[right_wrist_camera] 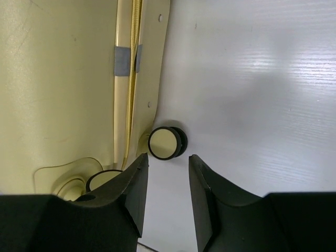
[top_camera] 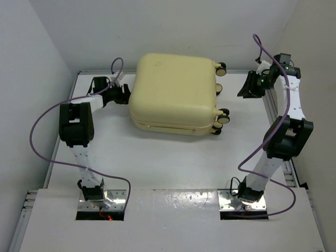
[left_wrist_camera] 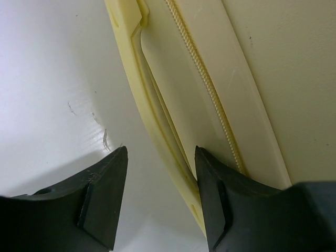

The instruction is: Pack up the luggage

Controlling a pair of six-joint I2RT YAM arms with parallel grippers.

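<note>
The luggage (top_camera: 173, 92) is a pale yellow hard-shell suitcase lying flat and closed at the back middle of the table, with its wheels (top_camera: 224, 116) pointing right. My left gripper (top_camera: 125, 95) is open at its left side. In the left wrist view (left_wrist_camera: 160, 152) the suitcase's side (left_wrist_camera: 262, 79) with its zipper line fills the right half, and its handle runs between my fingers, close against the right finger (left_wrist_camera: 231, 210). My right gripper (top_camera: 248, 88) is open and empty to the right of the wheels. In the right wrist view (right_wrist_camera: 168, 157) a wheel (right_wrist_camera: 165, 143) sits just beyond the fingertips beside the shell (right_wrist_camera: 58, 79).
The white table (top_camera: 173, 163) is walled by white panels on the left, back and right. A metal rail (top_camera: 273, 113) runs along its right edge. Purple cables loop from both arms. A second wheel (right_wrist_camera: 102, 179) shows partly behind my right gripper's left finger.
</note>
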